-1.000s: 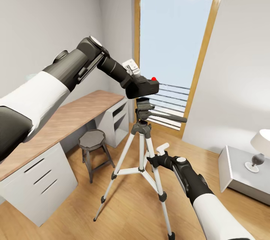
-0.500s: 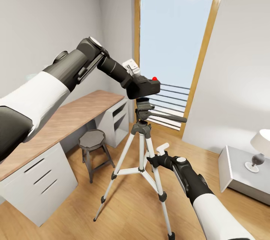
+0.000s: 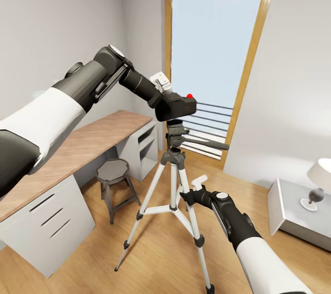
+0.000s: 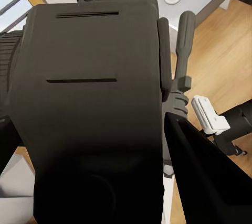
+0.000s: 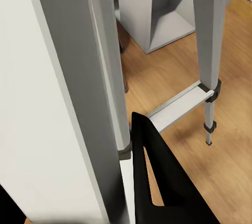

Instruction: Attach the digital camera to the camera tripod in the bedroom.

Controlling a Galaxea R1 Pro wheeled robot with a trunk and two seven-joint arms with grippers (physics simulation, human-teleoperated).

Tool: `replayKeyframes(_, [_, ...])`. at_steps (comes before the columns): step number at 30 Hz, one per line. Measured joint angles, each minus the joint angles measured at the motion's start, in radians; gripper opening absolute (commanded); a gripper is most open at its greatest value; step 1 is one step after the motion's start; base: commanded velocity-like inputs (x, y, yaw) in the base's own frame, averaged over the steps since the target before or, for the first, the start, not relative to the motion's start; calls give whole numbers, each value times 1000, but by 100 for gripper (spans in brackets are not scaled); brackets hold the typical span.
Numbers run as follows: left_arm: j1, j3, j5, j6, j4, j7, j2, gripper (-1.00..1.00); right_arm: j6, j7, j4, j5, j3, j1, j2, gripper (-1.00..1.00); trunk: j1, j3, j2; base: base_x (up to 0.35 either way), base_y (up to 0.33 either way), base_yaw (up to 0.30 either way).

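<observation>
I've got the left gripper [image 3: 171,100] clamped on the camera [image 3: 177,106], held just above the tripod [image 3: 174,179] head, while my right gripper [image 3: 191,193] is closed around one tripod leg lower down, stool [image 3: 114,172] just beside the tripod.

Bright, even daylight thru tall window [image 3: 209,32]; soft shadows on floor [image 3: 151,257]; sharp render, edges stretched, no glare.

Grey stool [image 3: 113,171] by wood-top desk [image 3: 87,142]; lamp [image 3: 317,183] on nightstand [image 3: 287,206] at rt
</observation>
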Motion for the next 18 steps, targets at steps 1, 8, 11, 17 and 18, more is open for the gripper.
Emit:
replayKeyframes(1, [0, 0, 0, 0, 0, 0, 0, -100, 0, 0, 0, 0, 0, 0, 0, -100, 0, 0, 0, 0, 0, 0])
replayKeyframes(8, [0, 0, -1, 0, 2, -1, 0, -100, 0, 0, 0, 0, 0, 0, 0, -100, 0, 0, 0, 0, 0, 0])
replayKeyframes(11, [0, 0, -1, 1, 3, -1, 0, -100, 0, 0, 0, 0, 0, 0, 0, -100, 0, 0, 0, 0, 0, 0])
replayKeyframes(17, [0, 0, -3, -2, 3, 4, 0, 100, -1, 0, 1, 0, 0, 0, 0, -100, 0, 0, 0, 0, 0, 0])
replayKeyframes(18, [0, 0, -3, -2, 3, 5, 0, 100, -1, 0, 0, 0, 0, 0, 0, -100, 0, 0, 0, 0, 0, 0])
